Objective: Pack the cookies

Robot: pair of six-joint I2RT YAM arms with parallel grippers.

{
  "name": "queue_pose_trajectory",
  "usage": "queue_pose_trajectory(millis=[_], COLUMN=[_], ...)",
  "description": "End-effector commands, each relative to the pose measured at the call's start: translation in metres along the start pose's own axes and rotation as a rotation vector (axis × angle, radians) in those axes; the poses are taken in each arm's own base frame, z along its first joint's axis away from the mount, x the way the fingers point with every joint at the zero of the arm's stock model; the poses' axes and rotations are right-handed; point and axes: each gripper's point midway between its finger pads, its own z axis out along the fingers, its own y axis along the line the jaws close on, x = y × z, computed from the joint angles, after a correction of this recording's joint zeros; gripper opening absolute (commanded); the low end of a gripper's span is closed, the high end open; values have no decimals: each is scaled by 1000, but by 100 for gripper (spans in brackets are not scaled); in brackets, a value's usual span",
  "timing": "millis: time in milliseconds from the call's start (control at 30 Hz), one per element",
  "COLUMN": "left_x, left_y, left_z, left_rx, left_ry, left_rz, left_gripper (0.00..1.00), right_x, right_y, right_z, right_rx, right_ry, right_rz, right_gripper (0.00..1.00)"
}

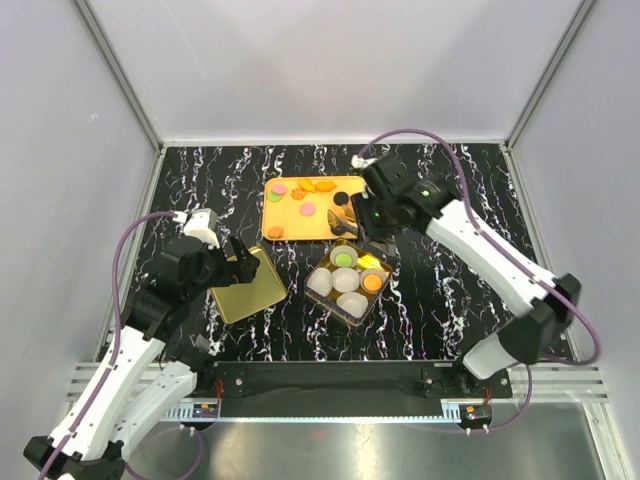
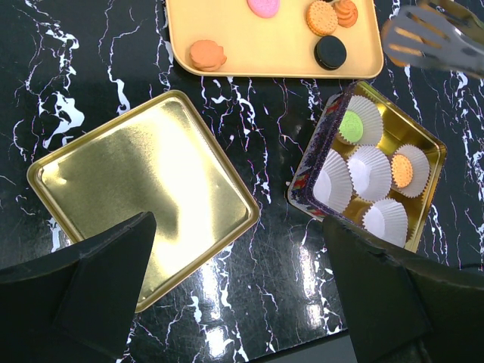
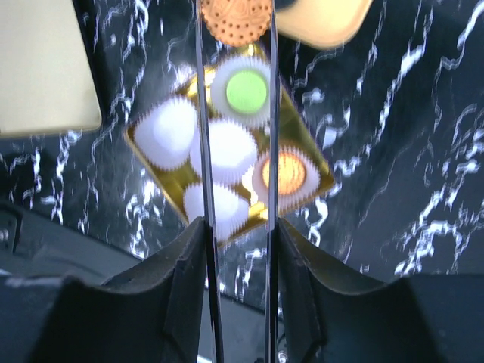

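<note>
Cut off at the right wrist frame's top edge, a round orange dotted cookie (image 3: 235, 19) sits pinched in thin metal tongs (image 3: 204, 151) that the right gripper (image 3: 237, 227) squeezes; the left gripper (image 2: 236, 227) gapes wide, empty.

The right jaws squeeze metal tongs holding an orange cookie (image 3: 235, 19) near the gold tin (image 3: 324, 184).

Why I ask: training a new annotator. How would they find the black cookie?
Look to the orange tray beyond the gold box of white paper cups. Near its right end lies the black cookie, one of two dark pieces; its neighbours are orange.
</note>
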Motion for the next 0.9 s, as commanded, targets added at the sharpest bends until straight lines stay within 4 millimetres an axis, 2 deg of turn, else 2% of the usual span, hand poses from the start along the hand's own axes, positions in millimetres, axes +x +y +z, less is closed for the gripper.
queue_pose_trajectory(millis=[0,33,100,133,267,367,567,800,867], left_x=[-2,-2,-1,-1,0,0,0,0,0], left_y=[2,2,2,2,3,3,3,3,3], left_z=[2,2,3,3,4,5,4,4,4], left_rx=[-18,-16,-17,-17,-21,-23,-22,-21,-22], left_ry=[-12,-11,-5,-3,2,3,1,0,1], left_rz=[1,3,3,3,4,4,4,3,4], left_gripper=[99,99,99,99,99,99,99,99,99], right_x=[20,26,43,48,77,88,102,106,105], right_y=[5,8,9,17,22,25,29,29,23], right_z=[-21,-31,-31,-38,-34,-28,-16,-11,-8], right_rx=[-58,-82,-86,-125,-133,-140,-124,-119,-83], right_ry=[-19,-30,-1,-7,34,53,89,104,97], right_rz=[32,38,44,48,58,66,51,50,47], right_gripper=[44,44,44,44,44,44,44,46,47])
